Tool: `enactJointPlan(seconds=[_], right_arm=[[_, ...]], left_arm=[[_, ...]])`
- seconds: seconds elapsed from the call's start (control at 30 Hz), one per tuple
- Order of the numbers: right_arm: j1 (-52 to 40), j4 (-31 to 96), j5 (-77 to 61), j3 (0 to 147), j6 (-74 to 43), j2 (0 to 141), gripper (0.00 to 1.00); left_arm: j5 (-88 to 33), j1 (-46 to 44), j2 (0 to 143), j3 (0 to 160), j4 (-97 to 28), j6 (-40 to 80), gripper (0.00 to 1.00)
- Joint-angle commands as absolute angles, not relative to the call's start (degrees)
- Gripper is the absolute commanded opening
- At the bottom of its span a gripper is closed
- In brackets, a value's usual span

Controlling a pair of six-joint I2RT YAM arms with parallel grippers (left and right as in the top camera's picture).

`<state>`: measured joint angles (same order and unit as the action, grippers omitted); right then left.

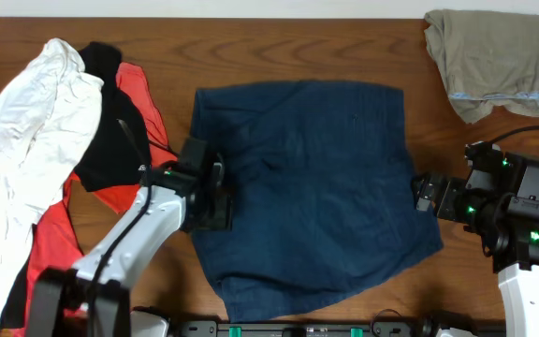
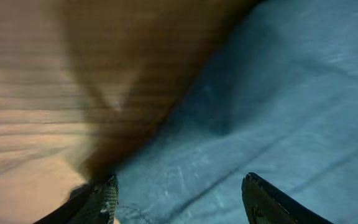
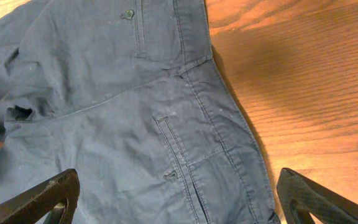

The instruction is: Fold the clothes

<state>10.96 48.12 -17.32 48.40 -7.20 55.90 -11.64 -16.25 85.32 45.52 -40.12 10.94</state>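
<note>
The navy blue shorts (image 1: 307, 192) lie spread flat in the middle of the wooden table. My left gripper (image 1: 221, 195) is open, low over the shorts' left edge; in the left wrist view its fingers (image 2: 179, 202) straddle blue cloth (image 2: 278, 112) right at that edge. My right gripper (image 1: 422, 193) is open at the shorts' right edge; the right wrist view shows its fingers (image 3: 179, 199) wide apart over the waistband, seams and buttonholes (image 3: 166, 124). A pile of white (image 1: 31, 140), black (image 1: 106, 131) and coral-red (image 1: 143, 98) garments lies at the left.
An olive-khaki garment with a pale hem (image 1: 489, 61) lies at the back right corner. Bare wood (image 1: 279, 51) shows behind the shorts and between the shorts and the right arm base (image 1: 522, 234). The table's front edge is close below the shorts.
</note>
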Motion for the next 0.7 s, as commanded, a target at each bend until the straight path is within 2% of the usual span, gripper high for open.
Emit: enactJointPlan(seconds=[0.0, 0.37, 0.53, 0.67], right_arm=[[10.81, 48.27, -17.39, 49.17, -7.6, 56.16, 0.99], [10.81, 48.34, -17.3, 48.99, -7.57, 56.42, 0.98], [10.81, 47.09, -16.93, 48.99, -7.64, 58.96, 0.96], [10.81, 45.17, -16.95, 48.99, -7.64, 62.59, 0.96]], left_arm=[[-11.33, -16.38, 88.88, 45.25, -39.18, 11.7, 0.66], [-10.83, -16.36, 102.48, 45.28, -31.97, 11.03, 0.66], [-8.08, -15.53, 103.53, 46.24, -23.55, 10.74, 0.66], [-6.74, -13.21, 103.53, 49.95, -21.76, 8.75, 0.66]])
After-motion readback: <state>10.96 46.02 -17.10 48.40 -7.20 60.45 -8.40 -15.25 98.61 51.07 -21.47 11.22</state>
